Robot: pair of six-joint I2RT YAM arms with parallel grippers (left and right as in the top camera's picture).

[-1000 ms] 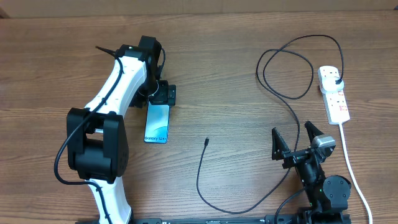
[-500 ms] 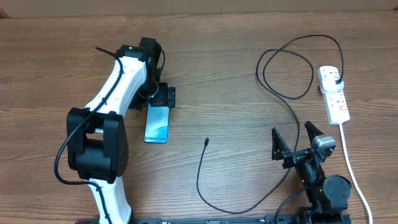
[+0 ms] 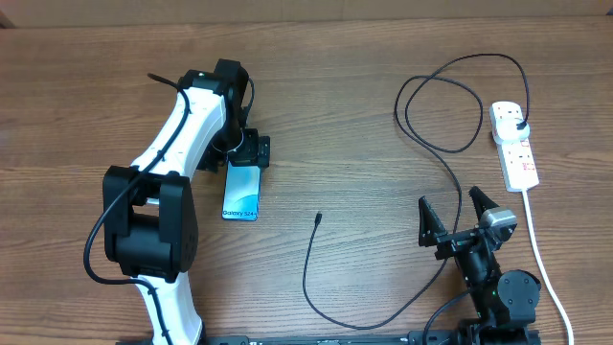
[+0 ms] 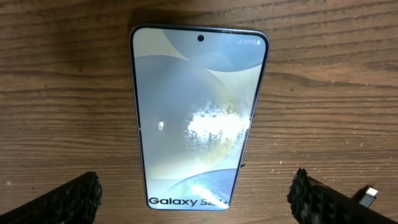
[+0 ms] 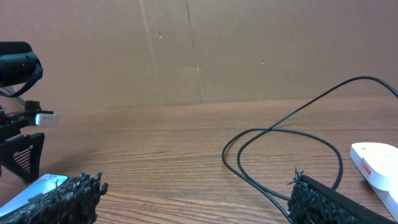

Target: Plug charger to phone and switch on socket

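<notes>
Barely, the left tool [image 4: 196,200] is inching over the phone [image 4: 199,112]'s twelve-o'clock end, fingers spread apart, with the charger [image 3: 306,273] lying ungrasped.

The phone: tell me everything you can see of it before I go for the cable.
The phone is a slim rectangle with rounded corners and a dark frame, lying flat and face up on the wooden table. Its screen is lit pale blue, with a punch-hole camera at one end and "Galaxy S24" at the other. The left gripper hangs over it, open, fingers either side, no contact visible. The charger lies apart, its tip not plugged in.
</notes>
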